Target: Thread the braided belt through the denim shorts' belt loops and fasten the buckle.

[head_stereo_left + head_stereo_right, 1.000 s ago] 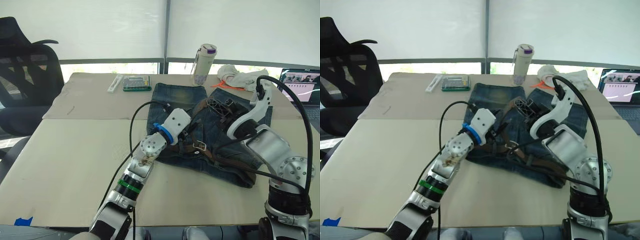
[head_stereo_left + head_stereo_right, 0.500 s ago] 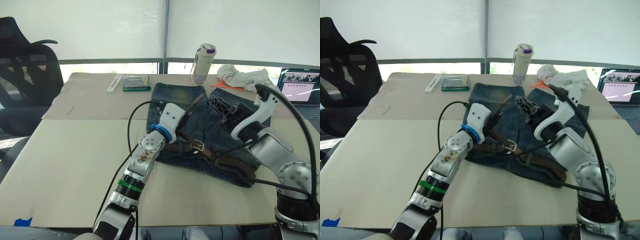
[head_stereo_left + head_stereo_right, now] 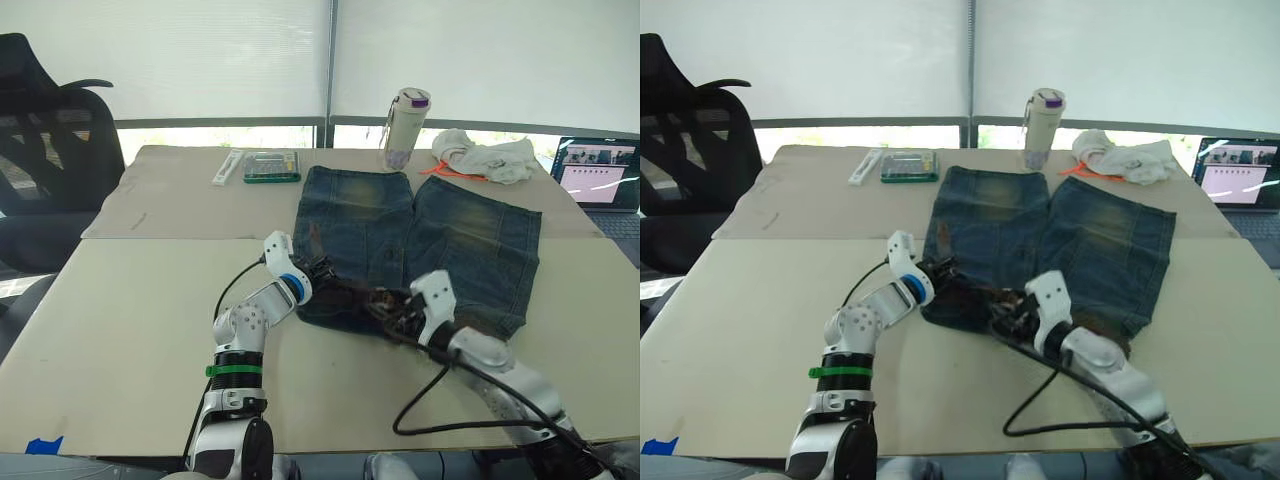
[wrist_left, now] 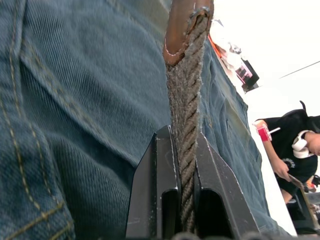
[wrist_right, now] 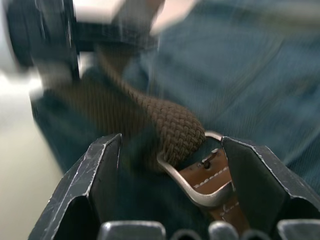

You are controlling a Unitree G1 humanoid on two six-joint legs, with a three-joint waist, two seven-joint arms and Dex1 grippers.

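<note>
The blue denim shorts (image 3: 415,235) lay flat on the tan tabletop (image 3: 130,300), waist toward the robot. The dark brown braided belt (image 4: 184,125) ran sideways along the waistband, left to right. Left claw (image 4: 186,195) was pinched tight on the belt near its leather tip. Right claw (image 5: 170,170) was wide w/ the silver metal buckle (image 5: 192,187) between its fingers. Best to feed the tip in straight, slow, no twist.

no readable text, labels, brands or numbers anywhere; laptop screen (image 3: 598,168) content too small to make out
</note>
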